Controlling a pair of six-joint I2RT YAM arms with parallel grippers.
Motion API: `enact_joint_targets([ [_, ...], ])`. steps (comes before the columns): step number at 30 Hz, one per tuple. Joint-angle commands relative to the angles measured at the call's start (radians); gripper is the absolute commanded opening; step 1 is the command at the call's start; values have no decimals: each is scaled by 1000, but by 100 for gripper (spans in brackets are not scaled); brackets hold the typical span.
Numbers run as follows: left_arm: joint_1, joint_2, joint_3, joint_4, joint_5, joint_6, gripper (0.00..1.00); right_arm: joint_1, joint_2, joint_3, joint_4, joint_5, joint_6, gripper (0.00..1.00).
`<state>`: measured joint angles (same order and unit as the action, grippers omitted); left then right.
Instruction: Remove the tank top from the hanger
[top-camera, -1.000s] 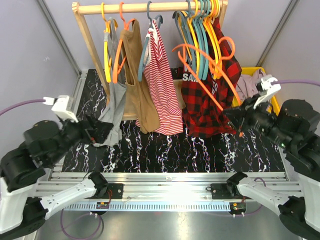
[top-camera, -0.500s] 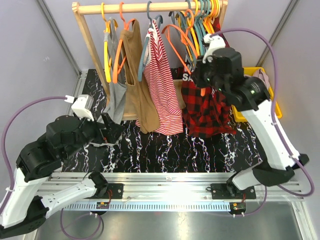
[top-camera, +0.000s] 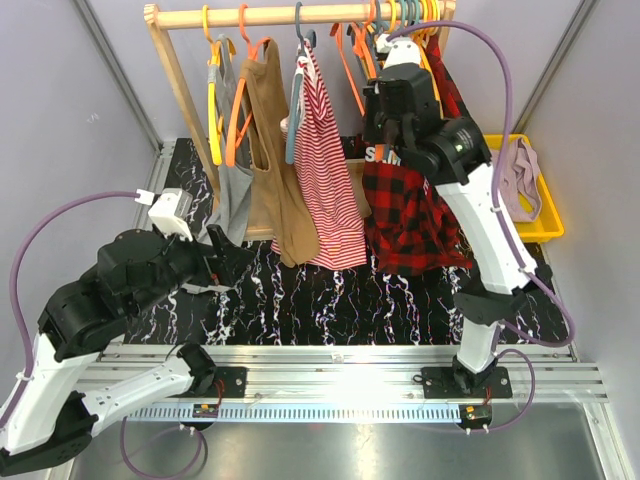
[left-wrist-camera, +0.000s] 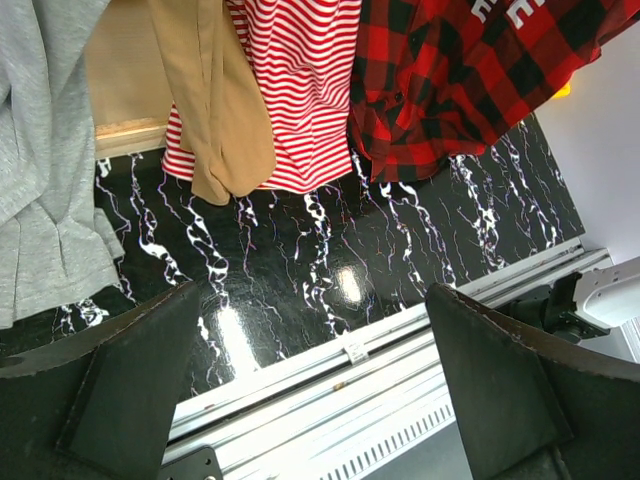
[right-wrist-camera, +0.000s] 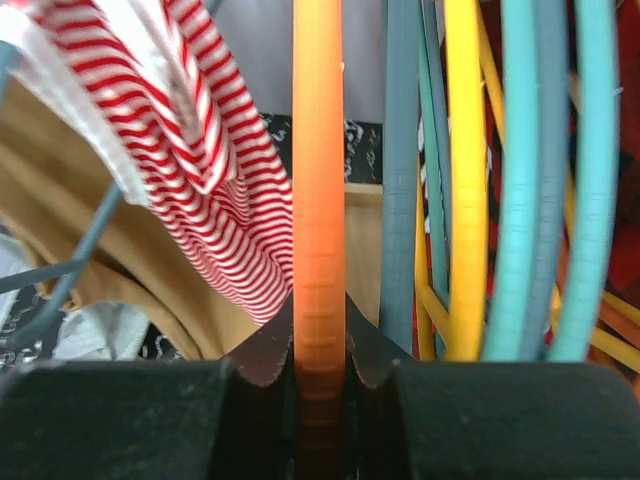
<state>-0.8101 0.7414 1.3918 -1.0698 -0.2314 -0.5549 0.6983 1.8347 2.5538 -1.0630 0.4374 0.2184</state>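
A grey tank top (top-camera: 232, 195) on a yellow hanger, a tan one (top-camera: 275, 170) on an orange hanger, and a red-striped one (top-camera: 325, 175) on a blue-grey hanger hang from the wooden rod (top-camera: 270, 15). My right gripper (top-camera: 375, 100) is high at the rack, shut on a bare orange hanger (right-wrist-camera: 318, 200). It sits just right of the striped top (right-wrist-camera: 190, 170). My left gripper (top-camera: 225, 262) is open and empty, high over the black marbled table (left-wrist-camera: 300, 250), in front of the grey top's lower part.
A red plaid shirt (top-camera: 410, 220) and several bare teal, yellow and orange hangers (right-wrist-camera: 520, 180) crowd the rod's right end. A yellow bin (top-camera: 540, 225) with clothes stands at the right. The metal rail (top-camera: 340, 360) runs along the near edge.
My right arm swung from the right over to the rod with the orange hanger in its grip. My left arm shifted slightly right toward the grey top.
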Motion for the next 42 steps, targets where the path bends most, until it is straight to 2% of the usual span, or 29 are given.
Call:
enact_joint_targets([
  [1, 2, -5, -11, 62, 15, 0, 99, 6, 34, 65, -58, 63, 35, 0],
  [8, 0, -17, -24, 67, 24, -4, 99, 6, 63, 69, -75, 26, 39, 0],
  [9, 2, -19, -25, 68, 26, -8, 99, 6, 58, 68, -89, 18, 44, 6],
  [10, 2, -20, -25, 70, 29, -8, 99, 6, 38, 63, -92, 15, 53, 22],
  [11, 2, -22, -27, 70, 30, -11, 99, 6, 22, 28, -86, 18, 55, 22],
  [14, 2, -17, -33, 77, 40, -10, 99, 4, -29, -44, 1, 27, 15, 3],
  [15, 2, -14, -30, 80, 47, -5, 99, 6, -2, -21, 5, 34, -5, 0],
  [16, 0, -10, -28, 80, 49, -4, 99, 4, 23, 64, -11, 40, -14, 0],
  [18, 2, -1, -22, 82, 56, 0, 99, 1, 64, 129, -46, 46, -25, 2],
  [20, 2, 3, -16, 79, 63, 1, 99, -3, 55, 86, -31, 24, -14, 13],
  [23, 2, -8, -16, 70, 60, 1, 99, -6, 80, 97, -67, 12, 1, 17],
  [27, 2, -23, -30, 61, 58, 1, 99, -6, 89, 103, -69, 3, -2, 15],
  [31, 0, -28, -33, 60, 61, 3, 99, -13, 110, 134, -77, 1, -7, 20],
  [33, 0, -28, -31, 59, 63, 4, 99, -13, 110, 148, -98, -8, 5, 45],
  [34, 2, -31, -31, 59, 61, 6, 99, -13, 92, 141, -101, -20, 10, 51],
  [35, 0, -31, -30, 59, 64, 4, 99, -13, 77, 132, -107, -26, 16, 64],
  [38, 0, -34, -19, 54, 63, 6, 99, -8, -44, 31, -100, -78, 50, 81],
  [39, 0, -37, -17, 54, 63, 3, 99, -5, -89, -16, -92, -98, 74, 90],
  [40, 2, -40, -17, 54, 60, 4, 99, 3, -185, -134, -81, -152, 85, 93],
  [42, 2, -43, -19, 59, 60, 3, 99, 7, -271, -251, -63, -222, 111, 100],
])
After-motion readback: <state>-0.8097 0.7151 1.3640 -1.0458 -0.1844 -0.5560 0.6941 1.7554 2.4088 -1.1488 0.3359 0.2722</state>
